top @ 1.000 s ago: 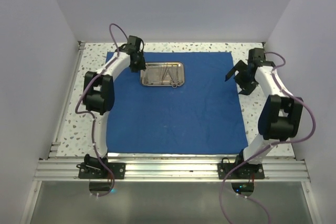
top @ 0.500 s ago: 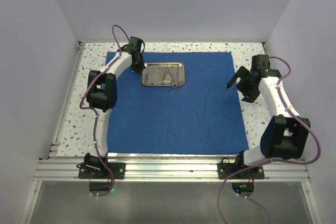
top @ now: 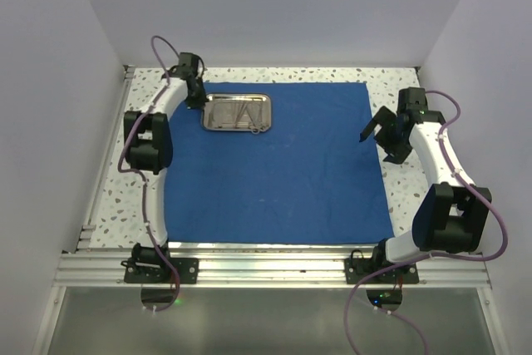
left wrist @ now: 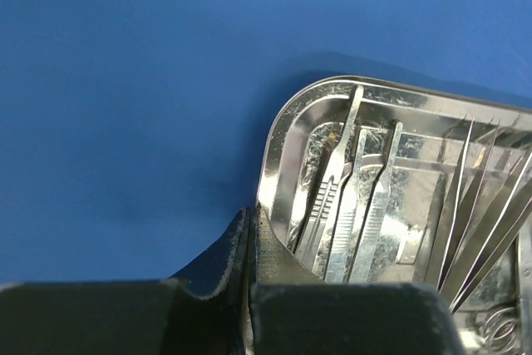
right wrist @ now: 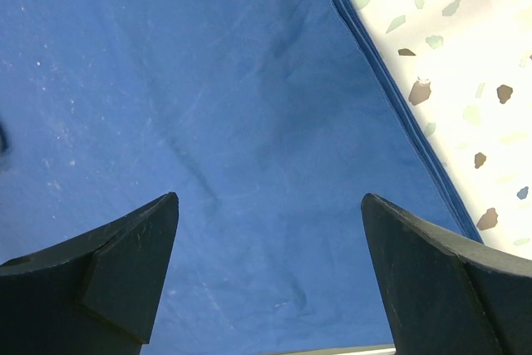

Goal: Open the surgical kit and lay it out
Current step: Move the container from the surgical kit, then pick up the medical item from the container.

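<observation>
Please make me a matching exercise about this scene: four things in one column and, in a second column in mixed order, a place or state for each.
Column one:
1. steel tray
2. blue cloth
3. left hand
4. right hand

Column two:
A. open, above the cloth's right edge
B. spread flat on the speckled table
C. shut on the tray's rim
D. lies on the cloth's far left part, with instruments inside

Pairs: 1-D, 2-B, 3-C, 4-A
</observation>
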`<action>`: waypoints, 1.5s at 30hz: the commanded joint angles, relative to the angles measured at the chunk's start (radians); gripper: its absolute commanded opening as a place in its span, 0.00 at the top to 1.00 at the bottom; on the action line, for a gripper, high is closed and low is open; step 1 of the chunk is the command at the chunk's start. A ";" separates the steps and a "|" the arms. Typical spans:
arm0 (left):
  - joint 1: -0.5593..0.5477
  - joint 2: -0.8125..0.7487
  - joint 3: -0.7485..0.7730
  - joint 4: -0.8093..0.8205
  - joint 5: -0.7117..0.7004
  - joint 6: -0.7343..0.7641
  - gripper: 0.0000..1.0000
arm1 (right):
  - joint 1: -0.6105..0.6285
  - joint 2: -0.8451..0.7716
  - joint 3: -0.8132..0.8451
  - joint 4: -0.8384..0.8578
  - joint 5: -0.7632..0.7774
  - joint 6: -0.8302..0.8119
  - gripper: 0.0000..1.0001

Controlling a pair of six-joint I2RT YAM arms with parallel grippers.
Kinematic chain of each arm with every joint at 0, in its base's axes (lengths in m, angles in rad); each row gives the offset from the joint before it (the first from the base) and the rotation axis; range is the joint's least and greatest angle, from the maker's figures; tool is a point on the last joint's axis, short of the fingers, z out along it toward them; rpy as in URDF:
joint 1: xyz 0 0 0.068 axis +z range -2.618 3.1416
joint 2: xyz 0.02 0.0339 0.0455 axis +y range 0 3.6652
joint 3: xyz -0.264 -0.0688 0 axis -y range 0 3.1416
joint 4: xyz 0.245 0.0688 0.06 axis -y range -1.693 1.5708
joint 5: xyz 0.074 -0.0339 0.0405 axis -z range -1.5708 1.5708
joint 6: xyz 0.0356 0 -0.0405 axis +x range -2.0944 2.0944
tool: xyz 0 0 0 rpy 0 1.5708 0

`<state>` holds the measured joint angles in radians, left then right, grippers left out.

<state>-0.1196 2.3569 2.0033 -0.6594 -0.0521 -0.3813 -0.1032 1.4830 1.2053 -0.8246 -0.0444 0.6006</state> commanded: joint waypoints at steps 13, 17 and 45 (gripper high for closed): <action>0.199 0.008 0.144 0.040 -0.074 0.110 1.00 | 0.002 -0.023 0.010 -0.067 0.000 -0.030 0.06; 0.201 0.012 0.144 0.014 -0.089 0.099 0.49 | 0.000 -0.018 0.010 -0.065 -0.005 -0.030 0.06; 0.138 0.027 0.158 0.049 -0.126 0.096 0.60 | 0.007 -0.127 -0.041 -0.156 -0.006 -0.024 0.07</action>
<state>0.0116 2.3489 2.1120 -0.6216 -0.1410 -0.2947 -0.1028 1.3994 1.1690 -0.9401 -0.0463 0.5934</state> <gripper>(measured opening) 0.402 0.938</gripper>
